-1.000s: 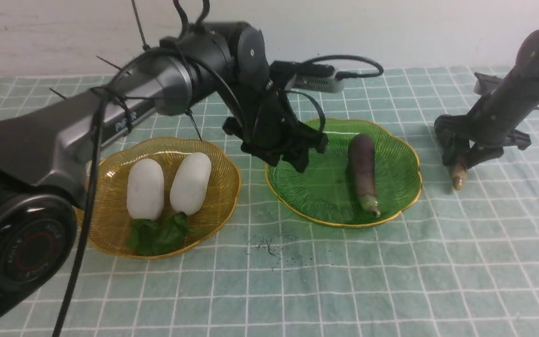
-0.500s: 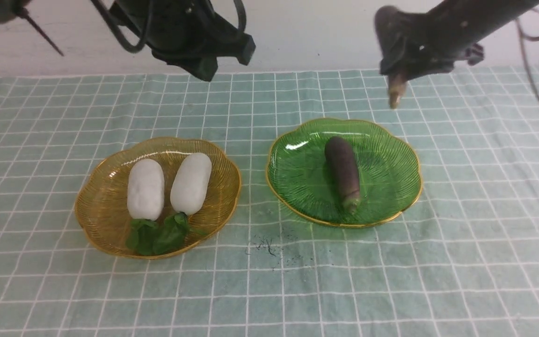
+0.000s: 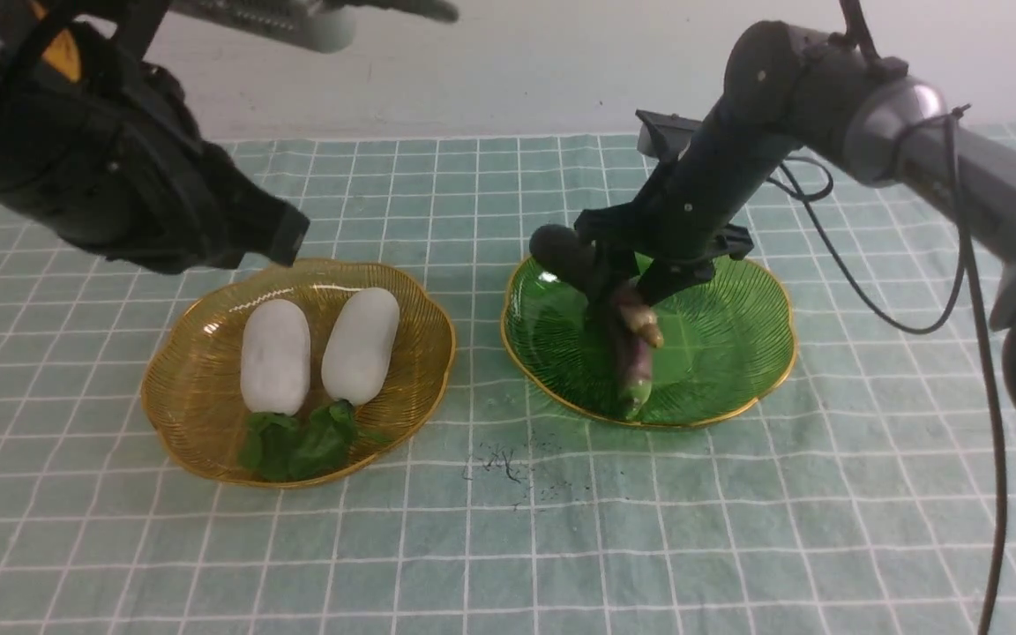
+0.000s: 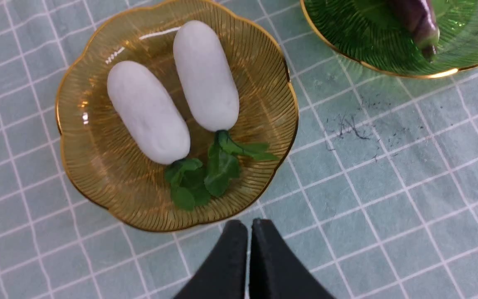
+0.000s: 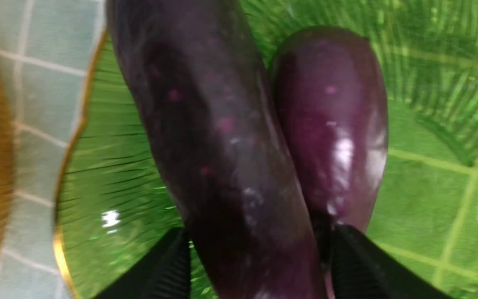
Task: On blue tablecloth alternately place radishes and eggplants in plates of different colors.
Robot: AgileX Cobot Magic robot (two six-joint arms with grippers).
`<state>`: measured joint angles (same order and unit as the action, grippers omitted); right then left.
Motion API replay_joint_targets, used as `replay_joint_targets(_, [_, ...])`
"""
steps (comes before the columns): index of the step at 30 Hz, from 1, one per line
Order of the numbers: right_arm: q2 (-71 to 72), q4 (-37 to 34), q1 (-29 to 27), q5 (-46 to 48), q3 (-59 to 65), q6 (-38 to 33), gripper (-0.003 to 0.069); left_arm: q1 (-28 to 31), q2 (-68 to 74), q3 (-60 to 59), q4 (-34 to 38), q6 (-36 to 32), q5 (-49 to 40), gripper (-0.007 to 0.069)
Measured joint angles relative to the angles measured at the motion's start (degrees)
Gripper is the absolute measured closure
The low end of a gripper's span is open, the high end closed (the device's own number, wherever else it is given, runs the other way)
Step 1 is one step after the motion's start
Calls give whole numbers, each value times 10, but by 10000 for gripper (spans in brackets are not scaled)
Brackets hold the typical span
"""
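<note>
eggplant [image 3: 563, 251] sits tilted btwn jaws of right gripper [image 3: 631, 295], over other eggplant [image 3: 633, 366] in green plate [image 3: 737, 339]; gripped or loose, can't tell. left gripper [image 4: 248, 227] pinched closed, empty.

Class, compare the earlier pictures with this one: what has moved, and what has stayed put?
The right hand carried the second eggplant from the cloth at the right, up and over to the green plate, beside the first eggplant, which has shifted leftward. The left hand left that plate, drew back left and shut. Both radishes and the yellow plate stayed put.
</note>
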<state>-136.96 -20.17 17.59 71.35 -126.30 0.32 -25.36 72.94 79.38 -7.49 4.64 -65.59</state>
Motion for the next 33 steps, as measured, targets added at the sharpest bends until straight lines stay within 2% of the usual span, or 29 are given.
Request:
replay_joint_targets(3, [0,32,0,-1,0,6,164,0,-31,-30,-18,18,0,632])
replay_joint_targets(7, [0,59,0,-1,0,7,127,0,-56,-50,-41,38,0,632])
replay_joint_targets(15, [17,84,0,-1,-1,5,119,0,-64,-55,-47,44,-3,632])
replay_joint_targets(18, [37,142,0,0,-10,2,118,0,-64,-55,-47,44,-6,632])
replay_joint_targets(22, [43,258,-1,-1,-21,21,117,0,-65,-55,-51,44,-6,632])
replay_joint_targets(24, [43,271,-2,0,-21,24,118,0,-65,-55,-51,44,-6,632])
replay_joint_targets(29, [74,256,-5,1,-7,22,166,0,-66,-55,-51,44,-10,632])
replay_joint_targets(30, [117,253,-9,1,17,22,217,0,-67,-55,-51,44,-17,632])
replay_joint_targets(31, [122,253,-9,1,17,22,217,0,-67,-55,-51,44,-18,632])
replay_joint_targets(33, [208,253,-18,1,69,21,314,0,-71,-55,-51,44,-18,632])
